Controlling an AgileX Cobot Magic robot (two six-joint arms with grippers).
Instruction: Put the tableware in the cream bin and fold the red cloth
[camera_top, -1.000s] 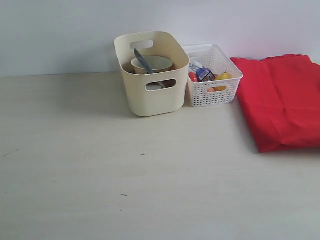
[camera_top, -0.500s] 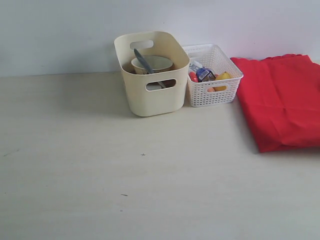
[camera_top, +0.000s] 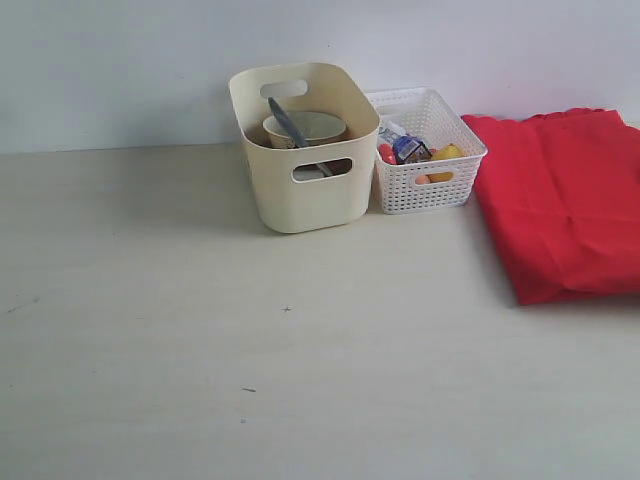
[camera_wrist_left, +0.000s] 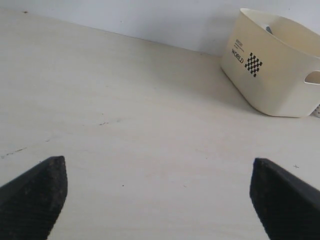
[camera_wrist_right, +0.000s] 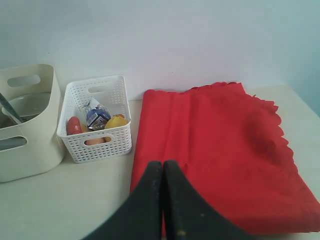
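The cream bin (camera_top: 305, 150) stands at the back of the table and holds a pale bowl (camera_top: 312, 127) with a grey knife (camera_top: 288, 121) leaning across it. The same cream bin (camera_wrist_left: 272, 60) shows far off in the left wrist view, and its side (camera_wrist_right: 27, 125) in the right wrist view. The red cloth (camera_top: 565, 200) lies folded flat at the right, scalloped edge outward (camera_wrist_right: 225, 145). My left gripper (camera_wrist_left: 157, 175) hangs wide open above bare table. My right gripper (camera_wrist_right: 163, 167) is shut, empty, over the near edge of the cloth. Neither arm shows in the exterior view.
A white lattice basket (camera_top: 445, 170) stands between the bin and the cloth, holding a small milk carton (camera_top: 408, 148) and toy foods (camera_top: 445, 153). A pale wall runs behind the table (camera_top: 250, 350).
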